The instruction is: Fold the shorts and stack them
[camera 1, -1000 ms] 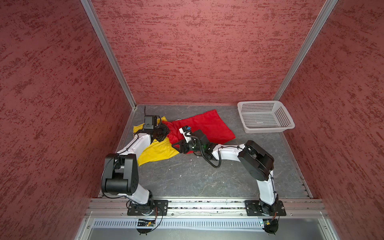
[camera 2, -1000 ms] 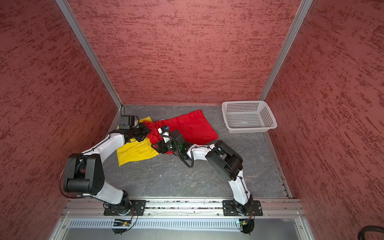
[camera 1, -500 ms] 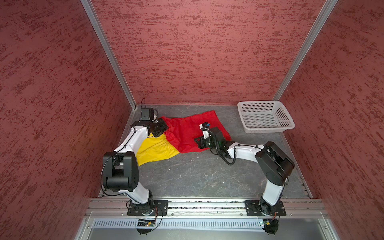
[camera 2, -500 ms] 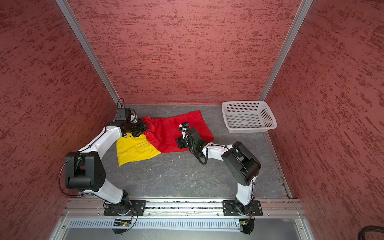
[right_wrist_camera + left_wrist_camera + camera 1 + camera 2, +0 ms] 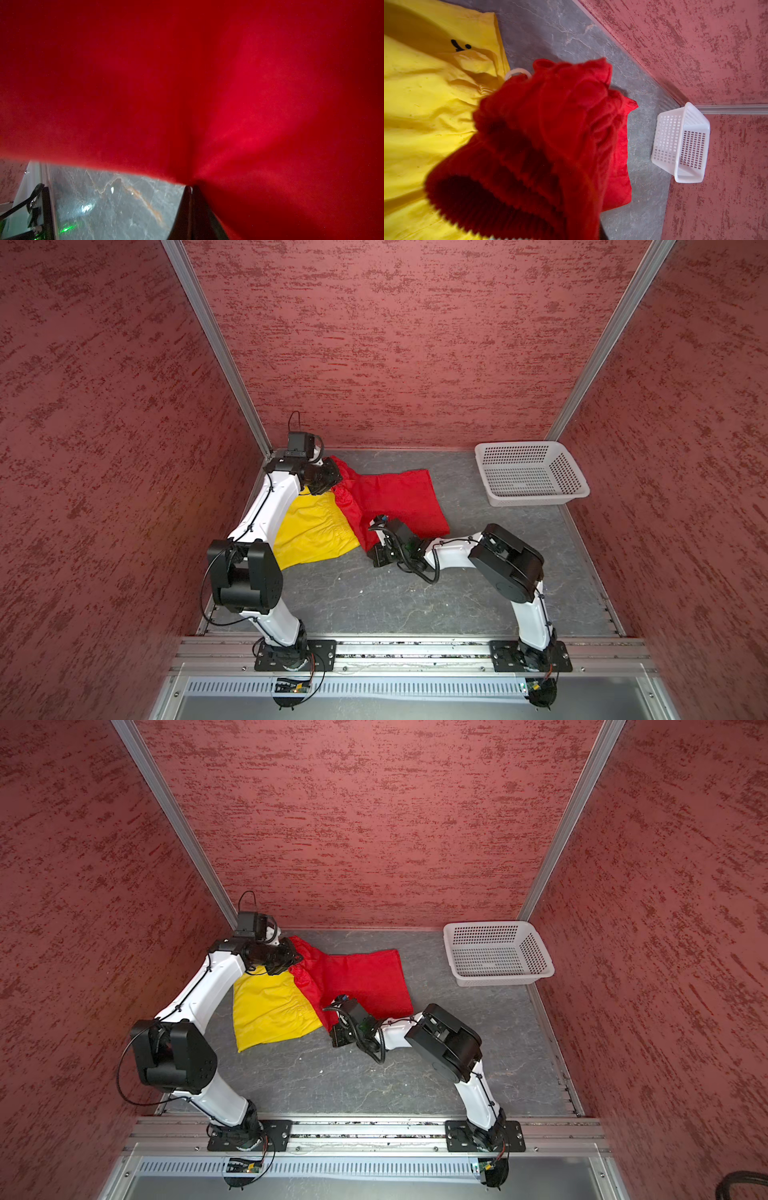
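Pinched fully shut with the right pincer (image 5: 190,188) on a near edge of the bright red cloth shorts (image 5: 395,497), with soft folds fanning from the black tips. Closed tight likewise with the left pincer (image 5: 331,484) on the gathered, ribbed elastic waistband (image 5: 529,135) at the far corner. Stretched between both over the grey marbled surface (image 5: 374,597). Lapped over one edge of the crinkled bright yellow cloth shorts (image 5: 311,531) with small black marks. Well apart from the white perforated plastic basket (image 5: 532,472) at far right.
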Robot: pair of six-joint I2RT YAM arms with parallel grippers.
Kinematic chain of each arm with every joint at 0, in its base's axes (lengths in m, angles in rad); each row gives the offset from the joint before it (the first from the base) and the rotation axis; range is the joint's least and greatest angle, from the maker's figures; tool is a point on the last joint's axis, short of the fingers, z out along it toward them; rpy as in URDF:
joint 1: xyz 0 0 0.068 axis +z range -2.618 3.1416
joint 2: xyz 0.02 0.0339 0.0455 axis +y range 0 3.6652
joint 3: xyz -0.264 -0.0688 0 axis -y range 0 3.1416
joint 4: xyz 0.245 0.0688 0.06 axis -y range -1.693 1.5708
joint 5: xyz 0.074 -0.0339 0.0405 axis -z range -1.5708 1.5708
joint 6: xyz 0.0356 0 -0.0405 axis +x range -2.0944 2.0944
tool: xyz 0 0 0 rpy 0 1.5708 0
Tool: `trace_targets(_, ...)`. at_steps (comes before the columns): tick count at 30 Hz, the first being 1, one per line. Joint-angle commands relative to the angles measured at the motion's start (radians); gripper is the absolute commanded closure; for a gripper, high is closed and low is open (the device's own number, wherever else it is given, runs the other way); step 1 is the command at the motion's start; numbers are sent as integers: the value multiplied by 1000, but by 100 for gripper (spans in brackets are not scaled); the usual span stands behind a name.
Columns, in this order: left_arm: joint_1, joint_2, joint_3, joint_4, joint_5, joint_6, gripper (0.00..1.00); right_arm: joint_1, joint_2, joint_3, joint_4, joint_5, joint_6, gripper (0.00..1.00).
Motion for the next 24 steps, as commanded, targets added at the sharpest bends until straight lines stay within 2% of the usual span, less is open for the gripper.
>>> trace_targets(1,-36,39,73,-88,-53,66,92,32,-3,2,12,-17,57,98)
trace_targets(7,-116,99,169,-171,-107,109,92,-30,-175,-136,115,-42,147,97)
trace_targets(11,-176,152,257,-253,-156,153,92,-92,-374,-223,7,47,107,97)
trace_targets(16,-256,234,414,-369,-269,192,92,-256,-568,-343,-165,147,98,97)
trace_targets(21,-318,328,579,-469,-344,211,92,-425,-600,-448,-175,120,88,97)
trace_targets(24,-340,388,676,-524,-365,219,92,-479,-563,-474,-126,87,86,97)
